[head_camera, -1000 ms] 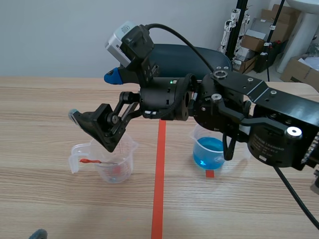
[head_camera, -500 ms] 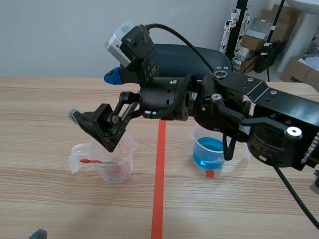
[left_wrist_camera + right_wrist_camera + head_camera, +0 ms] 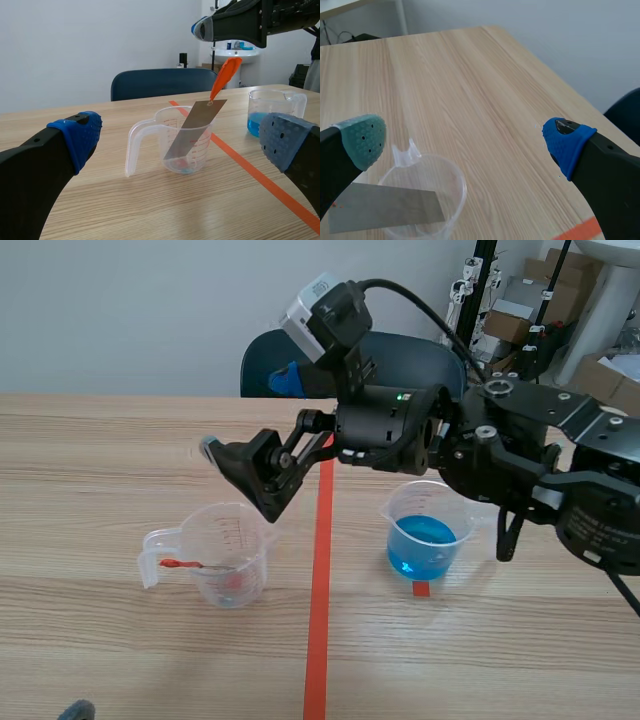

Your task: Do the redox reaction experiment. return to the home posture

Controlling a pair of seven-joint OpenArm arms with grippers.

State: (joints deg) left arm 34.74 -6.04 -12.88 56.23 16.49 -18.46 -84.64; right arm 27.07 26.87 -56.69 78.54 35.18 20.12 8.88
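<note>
A clear beaker [image 3: 228, 558] at the left holds a grey metal strip [image 3: 195, 129] with an orange tag [image 3: 225, 75], leaning on its rim. A second beaker [image 3: 425, 538] with blue liquid stands right of the tape line. My right gripper [image 3: 247, 413] is open and hangs in the air above and just right of the strip beaker, holding nothing. From its own view that gripper [image 3: 465, 140] has the beaker [image 3: 447, 176] and strip [image 3: 385, 212] below it. Low over the near table, my left gripper [image 3: 177, 142] is open and faces the strip beaker.
An orange-red tape line [image 3: 318, 620] runs down the table between the two beakers. A dark blue chair [image 3: 425, 352] stands behind the far edge. Cardboard boxes and stands [image 3: 520, 310] fill the back right corner.
The right arm has swung to the right, carrying its open gripper from directly over the strip beaker toward the tape line. The beakers have not moved.
</note>
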